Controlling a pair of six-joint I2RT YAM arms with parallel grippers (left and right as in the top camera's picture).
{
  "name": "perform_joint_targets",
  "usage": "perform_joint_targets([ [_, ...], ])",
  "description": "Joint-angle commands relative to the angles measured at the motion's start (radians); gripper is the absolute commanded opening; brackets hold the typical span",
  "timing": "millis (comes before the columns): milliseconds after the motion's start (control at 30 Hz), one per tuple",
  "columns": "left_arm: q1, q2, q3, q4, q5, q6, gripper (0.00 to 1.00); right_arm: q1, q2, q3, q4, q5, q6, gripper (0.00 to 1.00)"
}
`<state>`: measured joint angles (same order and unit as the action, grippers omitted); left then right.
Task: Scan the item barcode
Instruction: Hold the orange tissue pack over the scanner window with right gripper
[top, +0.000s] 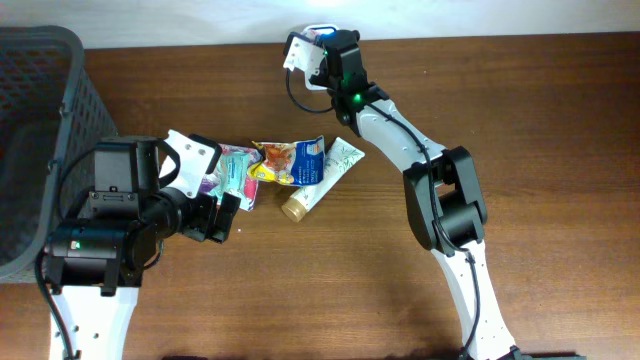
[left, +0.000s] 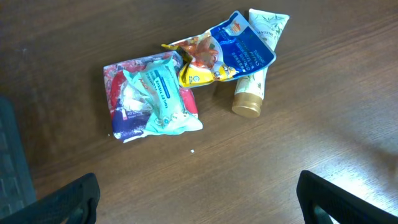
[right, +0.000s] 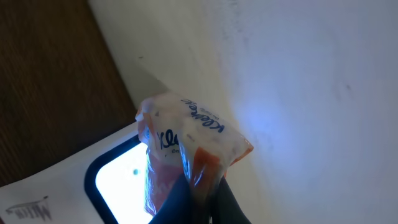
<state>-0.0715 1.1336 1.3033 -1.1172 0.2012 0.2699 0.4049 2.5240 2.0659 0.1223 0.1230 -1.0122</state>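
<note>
A small tissue pack (right: 186, 140) in clear wrap with orange and white print hangs pinched in my right gripper (right: 202, 199), which is shut on its lower edge. It hangs right beside the lit scanner window (right: 121, 177). From overhead the pack (top: 298, 52) and right gripper (top: 318, 48) are at the table's back edge, by the scanner's glow (top: 320, 30). My left gripper (left: 198, 194) is open over bare wood, holding nothing, just in front of the pile of items; overhead it (top: 225, 218) sits at the left.
The pile holds a teal toilet tissue pack (left: 163, 93) on a red-and-purple packet, a blue and yellow snack pouch (left: 230, 53) and a cream tube with a gold cap (left: 258, 68). A dark mesh basket (top: 40, 120) stands at the far left.
</note>
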Motion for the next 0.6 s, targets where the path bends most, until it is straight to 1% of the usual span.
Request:
perform_joint_targets([
  [0, 0.005, -0.002, 0.001, 0.002, -0.007, 0.016, 0.99, 0.007, 0.012, 0.068, 0.008, 0.048, 0.023, 0.04],
  [167, 0.005, -0.002, 0.001, 0.002, -0.007, 0.016, 0.99, 0.010, 0.007, 0.080, -0.025, 0.100, 0.023, 0.04],
  [267, 0.005, -0.002, 0.001, 0.002, -0.007, 0.016, 0.99, 0.015, 0.007, 0.080, -0.056, 0.099, 0.023, 0.04],
  [400, 0.005, -0.002, 0.001, 0.001, -0.007, 0.016, 0.99, 0.036, 0.005, 0.080, -0.057, 0.132, 0.023, 0.04],
  [567, 0.005, -0.003, 0.001, -0.001, -0.007, 0.016, 0.99, 0.047, -0.027, 0.080, -0.170, 0.144, 0.024, 0.04],
])
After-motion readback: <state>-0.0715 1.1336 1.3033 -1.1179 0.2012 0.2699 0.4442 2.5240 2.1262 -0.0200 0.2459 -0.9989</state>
